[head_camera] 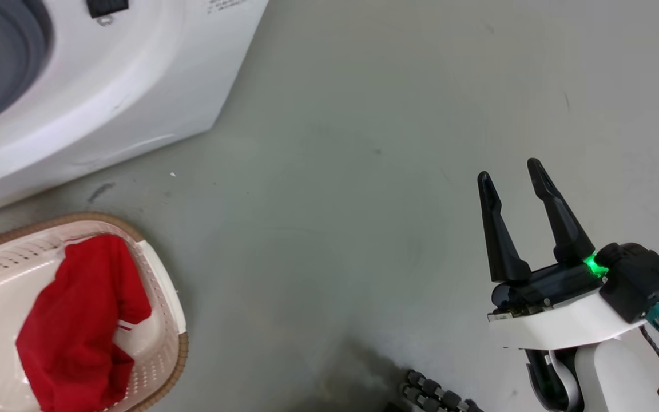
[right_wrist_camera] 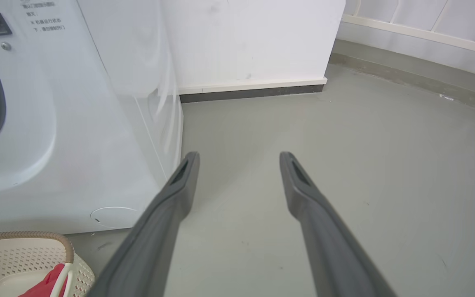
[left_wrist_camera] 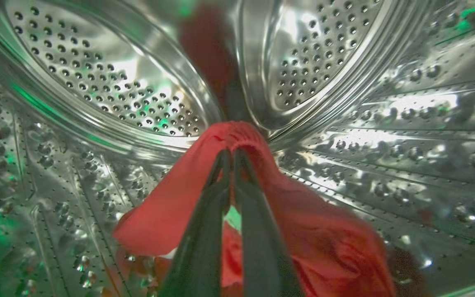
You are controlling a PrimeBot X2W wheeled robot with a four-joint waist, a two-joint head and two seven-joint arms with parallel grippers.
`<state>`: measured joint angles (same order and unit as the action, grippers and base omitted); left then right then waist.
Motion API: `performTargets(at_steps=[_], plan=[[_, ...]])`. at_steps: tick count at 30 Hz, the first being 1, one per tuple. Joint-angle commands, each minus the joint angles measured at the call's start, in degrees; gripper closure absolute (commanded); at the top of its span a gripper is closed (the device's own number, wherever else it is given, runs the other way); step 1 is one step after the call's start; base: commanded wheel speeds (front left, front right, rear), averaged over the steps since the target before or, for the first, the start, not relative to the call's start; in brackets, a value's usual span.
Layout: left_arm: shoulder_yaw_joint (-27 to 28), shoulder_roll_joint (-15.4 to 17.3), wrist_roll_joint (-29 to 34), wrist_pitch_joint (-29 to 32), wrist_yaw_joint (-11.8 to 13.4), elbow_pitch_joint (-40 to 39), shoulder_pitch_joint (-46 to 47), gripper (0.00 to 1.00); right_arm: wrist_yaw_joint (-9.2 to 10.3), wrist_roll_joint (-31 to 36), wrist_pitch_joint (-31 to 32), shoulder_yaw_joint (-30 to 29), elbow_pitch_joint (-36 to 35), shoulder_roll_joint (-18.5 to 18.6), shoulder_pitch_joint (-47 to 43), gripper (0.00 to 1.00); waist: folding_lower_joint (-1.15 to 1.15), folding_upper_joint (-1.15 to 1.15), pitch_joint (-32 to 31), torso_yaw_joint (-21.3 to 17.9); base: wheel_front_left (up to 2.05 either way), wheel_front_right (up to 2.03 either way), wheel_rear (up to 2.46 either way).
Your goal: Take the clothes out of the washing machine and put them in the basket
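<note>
Our left gripper [left_wrist_camera: 232, 153] is deep inside the steel drum [left_wrist_camera: 386, 136], fingers pressed together on a fold of a red garment [left_wrist_camera: 167, 218]; the cloth drapes down on both sides of the fingers; our right gripper [head_camera: 509, 171] hangs over the floor [head_camera: 335, 171], fingers spread wide, holding nothing; to its left stand the washing machine [head_camera: 152, 86] and the basket [head_camera: 165, 297], with another red garment [head_camera: 78, 320] lying inside.
</note>
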<state>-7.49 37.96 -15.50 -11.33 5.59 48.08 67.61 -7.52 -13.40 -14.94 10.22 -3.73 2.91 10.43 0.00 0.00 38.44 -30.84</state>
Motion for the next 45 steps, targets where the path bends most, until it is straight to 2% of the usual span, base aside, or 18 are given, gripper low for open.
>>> performTargets(at_steps=[1,12,19,25,29,38,45], plan=[[0.5,-1.0,-0.9,-1.5,0.3,-0.4,-2.2,1.0,0.06,0.5,-0.3,-0.4,0.2,0.0,-0.6,0.0,0.0,0.0,-2.8,1.5,0.0,0.0,0.0],[2.6,-7.3,-3.6,-4.0,1.8,-11.5,-19.3,1.0,0.05,3.0,2.1,-3.0,0.1,0.0,-3.5,0.0,0.0,0.0,-14.3,6.4,0.0,0.0,0.0],[2.7,-9.8,-4.7,-3.9,2.7,-18.8,-28.5,1.0,0.05,3.9,3.7,-3.5,-0.3,0.0,-5.4,0.0,0.0,0.0,-20.1,9.0,0.0,0.0,0.0],[1.8,-12.5,-6.2,-2.2,4.5,-28.8,-38.8,1.0,0.05,4.3,5.3,-4.3,-1.2,0.0,-8.2,0.0,0.0,0.0,-26.1,12.3,0.0,0.0,0.0],[1.4,-13.1,-6.7,-1.0,5.0,-33.2,-42.3,1.0,0.05,5.0,6.1,-4.7,-1.8,0.0,-9.0,0.0,0.0,0.0,-28.0,13.8,0.0,0.0,0.0],[-1.0,-15.0,-6.0,2.0,8.2,-48.0,-52.6,1.0,0.05,6.5,8.3,-7.5,-4.5,0.0,-11.7,0.0,0.0,0.0,-32.5,19.4,0.0,0.0,0.0],[-3.3,-15.9,-5.4,4.4,10.1,-56.2,-60.0,1.0,0.05,7.2,9.7,-8.8,-5.7,0.0,-13.5,0.0,0.0,0.0,-35.1,23.6,0.0,0.0,0.0]])
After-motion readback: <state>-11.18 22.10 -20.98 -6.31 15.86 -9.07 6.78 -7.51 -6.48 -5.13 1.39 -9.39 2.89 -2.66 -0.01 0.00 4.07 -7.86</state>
